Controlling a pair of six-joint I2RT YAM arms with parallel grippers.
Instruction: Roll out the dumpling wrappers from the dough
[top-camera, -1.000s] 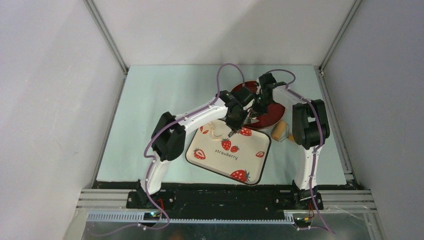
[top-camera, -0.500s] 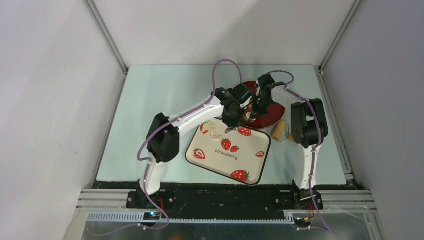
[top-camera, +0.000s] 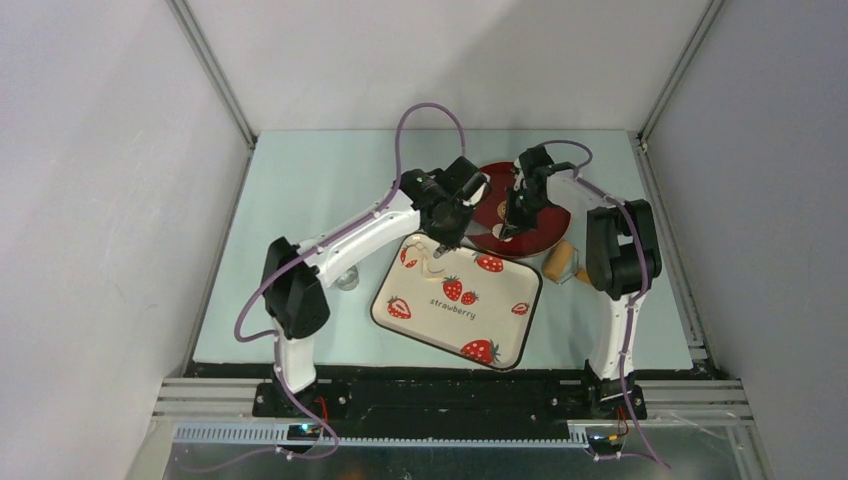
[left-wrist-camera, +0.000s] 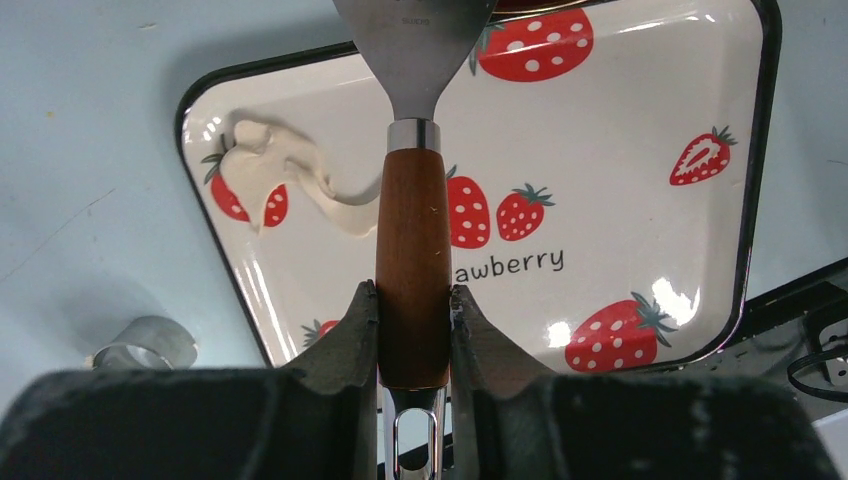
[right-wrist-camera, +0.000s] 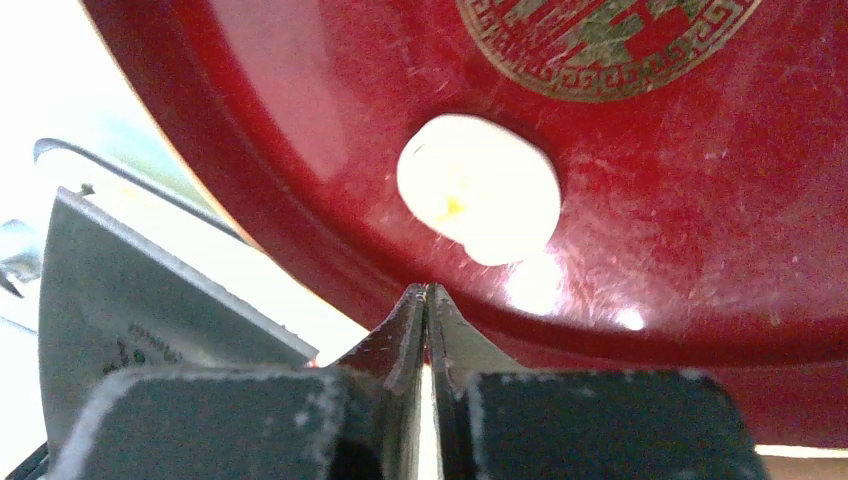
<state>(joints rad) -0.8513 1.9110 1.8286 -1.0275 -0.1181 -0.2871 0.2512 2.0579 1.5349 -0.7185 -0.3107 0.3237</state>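
My left gripper (left-wrist-camera: 413, 295) is shut on the wooden handle of a metal spatula (left-wrist-camera: 412, 250). It hangs above the back left of the strawberry tray (left-wrist-camera: 640, 120). In the top view the left gripper (top-camera: 447, 220) sits between tray and red plate. An irregular pale dough scrap (left-wrist-camera: 290, 180) lies in the tray's back-left corner and shows in the top view (top-camera: 432, 260). One small round wrapper (right-wrist-camera: 478, 190) lies on the red plate (right-wrist-camera: 700, 240). My right gripper (right-wrist-camera: 428, 295) is shut with nothing visible between its tips, at the plate's near rim (top-camera: 510, 228). The spatula blade (right-wrist-camera: 150, 290) is to its left.
A shiny metal cutter ring (top-camera: 347, 279) stands on the table left of the tray and shows in the left wrist view (left-wrist-camera: 145, 343). A wooden rolling pin (top-camera: 562, 262) lies right of the tray, by the right arm. Grey walls enclose the table.
My left arm has swung left and back, drawing the spatula from the plate's edge toward the tray's back-left corner and uncovering the cutter ring. The right gripper has hardly moved.
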